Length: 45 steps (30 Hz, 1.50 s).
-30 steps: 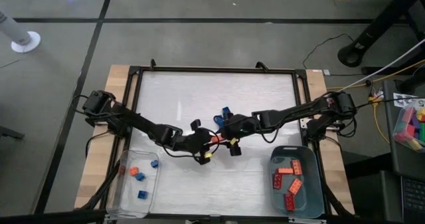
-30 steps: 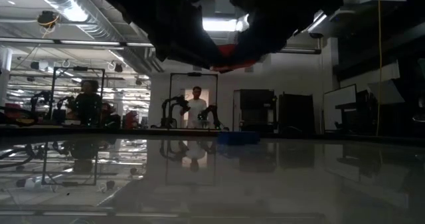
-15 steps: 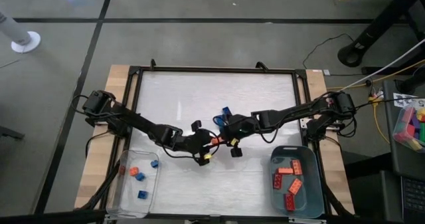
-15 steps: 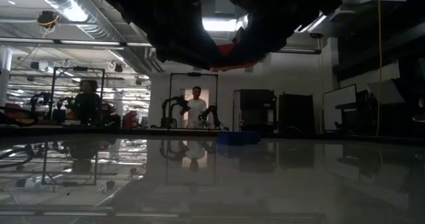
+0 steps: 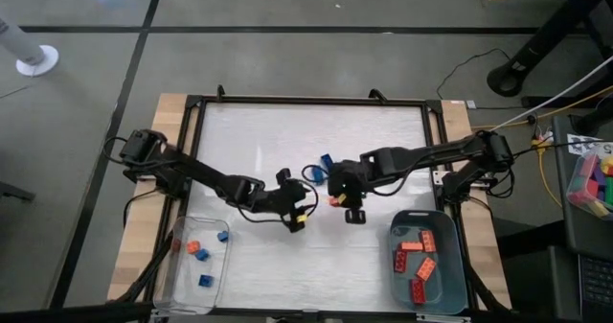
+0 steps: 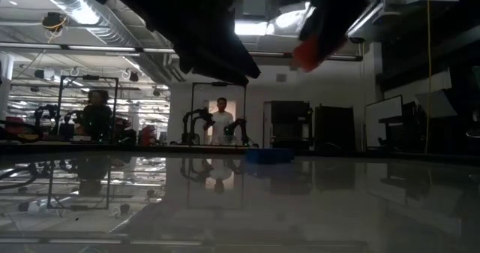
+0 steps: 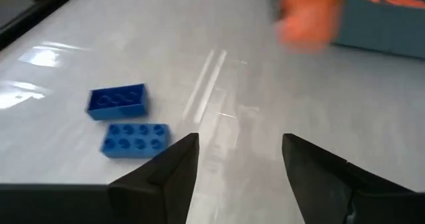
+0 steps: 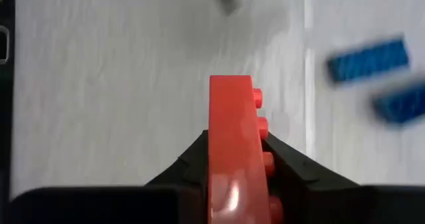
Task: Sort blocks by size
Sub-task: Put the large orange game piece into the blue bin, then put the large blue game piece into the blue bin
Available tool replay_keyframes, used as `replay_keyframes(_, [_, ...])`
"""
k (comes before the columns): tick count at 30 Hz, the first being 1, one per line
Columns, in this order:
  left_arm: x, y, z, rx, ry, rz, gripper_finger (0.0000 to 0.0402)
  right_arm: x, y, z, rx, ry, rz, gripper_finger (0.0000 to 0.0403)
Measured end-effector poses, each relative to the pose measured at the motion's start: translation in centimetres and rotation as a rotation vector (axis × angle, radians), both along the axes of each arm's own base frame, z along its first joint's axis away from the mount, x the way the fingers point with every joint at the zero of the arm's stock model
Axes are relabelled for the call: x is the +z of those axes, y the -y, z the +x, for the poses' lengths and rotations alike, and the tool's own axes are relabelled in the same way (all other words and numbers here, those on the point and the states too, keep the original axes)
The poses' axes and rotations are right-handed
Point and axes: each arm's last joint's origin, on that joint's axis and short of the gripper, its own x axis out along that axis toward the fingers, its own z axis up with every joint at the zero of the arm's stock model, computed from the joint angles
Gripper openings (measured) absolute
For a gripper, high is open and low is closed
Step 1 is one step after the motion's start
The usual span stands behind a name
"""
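Note:
My right gripper is above the table's middle, shut on a long red brick, which also shows in the low view. My left gripper is just to its left, open and empty. Two long blue bricks lie flat on the table beyond them. A clear tray at the near left holds small orange and blue bricks. A teal bin at the near right holds several long red and orange bricks. My right gripper pinches the red brick between its two fingers, one on the studded face and one on the opposite face. The brick lies along the fingers and sticks out past their tips. The fingers slant down from above. The brick is lifted clear of the table.
A black frame runs round the white table top. A box of pink, green and yellow bricks stands off the table to the right. People and other robot arms show in the room beyond. Bare table top lies at the far side.
The two grippers stood close together with the red brick between them. My right gripper has gone toward the table's right edge, carrying the red brick away from my left gripper, which has stayed near where it was.

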Motion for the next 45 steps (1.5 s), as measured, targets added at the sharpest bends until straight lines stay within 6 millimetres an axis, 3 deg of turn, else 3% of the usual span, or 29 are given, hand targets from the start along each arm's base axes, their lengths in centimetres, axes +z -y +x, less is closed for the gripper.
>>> replay_keyframes(6, [0.1,-3.1,0.6,0.077,0.001,0.022,0.0199,2.3,-3.3,-2.1,-0.079,-0.172,0.035,0.0095])
replay_keyframes(14, [-0.2,-5.9,1.9,0.059,0.039,0.081,0.0193,2.3,-9.1,-7.3,-0.218,-0.406,-0.121,0.0091])
replay_keyframes(21, [-2.3,-7.4,2.8,0.076,0.017,0.071,0.0193,2.2,-13.8,-11.7,-0.366,-0.398,-0.242,0.0118])
replay_keyframes(26, [-3.8,-8.7,3.2,0.111,-0.005,0.073,0.0193,1.7,-16.4,-14.0,-0.312,-0.373,-0.261,0.0133])
replay_keyframes(34, [-5.5,-10.3,3.4,0.122,-0.059,0.072,0.0193,0.2,-17.7,-16.4,-0.376,-0.394,-0.298,0.0135])
replay_keyframes(45, [-5.5,-11.1,3.8,0.158,0.004,0.046,0.0193,0.0,-17.6,-15.8,-0.362,-0.311,-0.319,0.0135])
